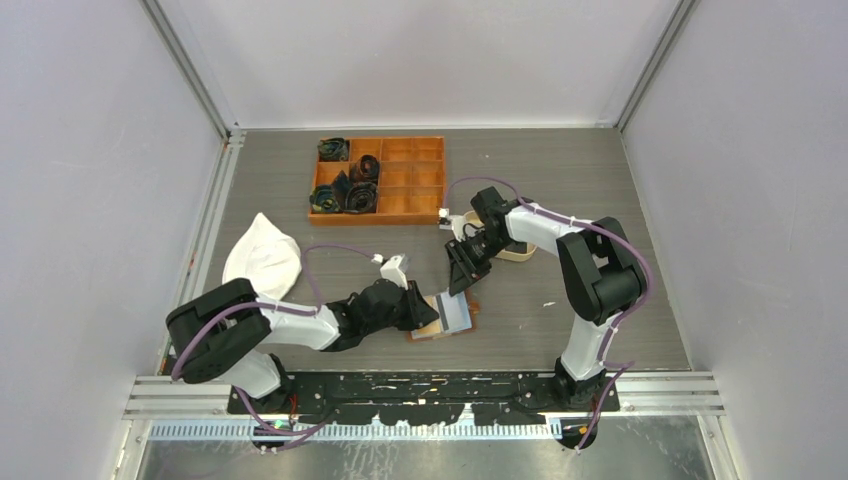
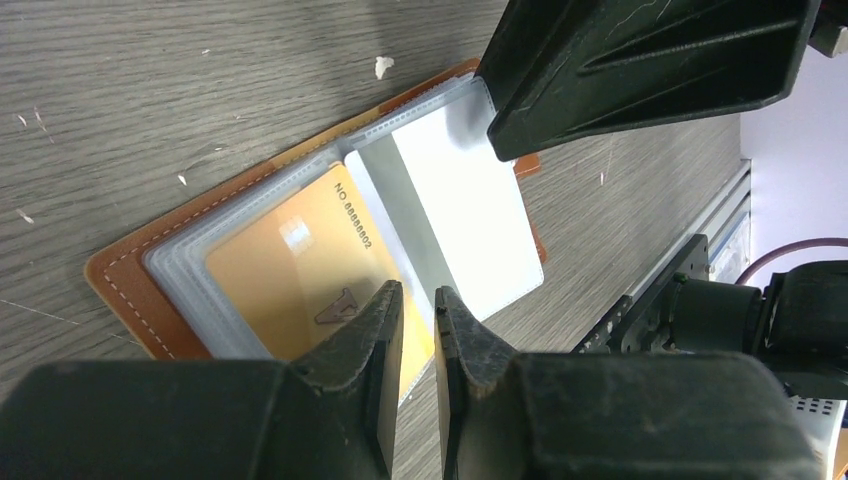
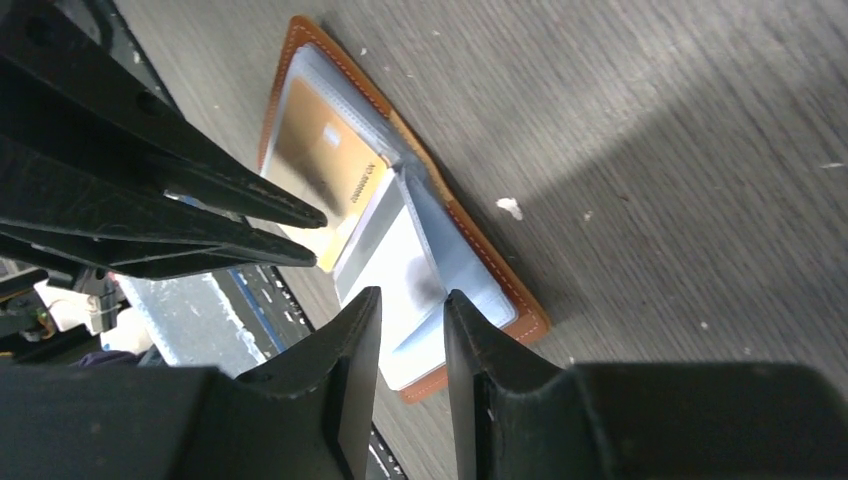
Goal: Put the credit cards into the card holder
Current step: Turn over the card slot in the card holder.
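**Left gripper** [image 2: 415, 300]: matte black jaws stand a narrow slit apart; whether they pinch anything cannot be told. Just ahead lies the open holder [image 2: 125, 290], tan stitched leather with glossy clear sleeves [image 2: 375, 175]. A gold card [image 2: 290, 270] sits ahead-left and a white card [image 2: 460, 220] ahead-right. **Right gripper** [image 3: 412, 305]: jaws likewise nearly together, grip unclear. It meets the white card's far end and hides that corner. Grey wood-grain table [image 2: 150, 100], flecked; pale walls [image 1: 420, 50].
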Controlling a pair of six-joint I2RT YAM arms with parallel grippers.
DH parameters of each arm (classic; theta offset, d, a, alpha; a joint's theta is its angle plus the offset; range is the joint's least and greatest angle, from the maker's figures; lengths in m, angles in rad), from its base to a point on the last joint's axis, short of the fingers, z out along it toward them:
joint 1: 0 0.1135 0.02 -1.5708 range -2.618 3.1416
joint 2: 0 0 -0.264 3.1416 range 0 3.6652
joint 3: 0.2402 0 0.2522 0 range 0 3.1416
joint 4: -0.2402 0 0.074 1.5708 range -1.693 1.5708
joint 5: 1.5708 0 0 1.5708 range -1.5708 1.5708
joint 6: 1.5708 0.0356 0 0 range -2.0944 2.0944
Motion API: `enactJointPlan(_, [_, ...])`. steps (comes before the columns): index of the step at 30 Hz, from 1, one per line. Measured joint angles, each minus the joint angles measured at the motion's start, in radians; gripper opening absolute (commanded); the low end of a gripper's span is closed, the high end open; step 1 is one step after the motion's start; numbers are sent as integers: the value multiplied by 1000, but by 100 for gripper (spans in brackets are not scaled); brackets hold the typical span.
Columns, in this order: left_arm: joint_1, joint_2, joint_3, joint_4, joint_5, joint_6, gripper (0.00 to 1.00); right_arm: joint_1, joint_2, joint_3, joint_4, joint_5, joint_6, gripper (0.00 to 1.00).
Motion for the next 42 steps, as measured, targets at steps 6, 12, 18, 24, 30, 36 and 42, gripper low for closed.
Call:
enactJointPlan(6, [0,-40,-2,-5,-2,3,19,-1,0,11,-22,-74,-6,34])
enactJointPlan(12, [0,-100,-20,-17,-17,11,20,-1,0,11,-37,-135,-9,36])
enactJointPlan(18, [0,-179,-61,-39,-45,30,21,-1,0,11,-40,-191,-6,38])
enactJointPlan(24, [-1,-289,-107,-69,-79,56,39,-1,2,11,-38,-234,8,40])
enactJointPlan(30, [-1,-409,-180,-62,-111,82,62,-1,33,10,-29,-283,27,41])
enactJointPlan(36, [-1,-436,-224,-50,-109,89,61,0,53,10,-11,-336,38,43])
enactJointPlan(42, [-1,-396,-227,5,-85,96,50,11,60,9,-1,-383,36,44])
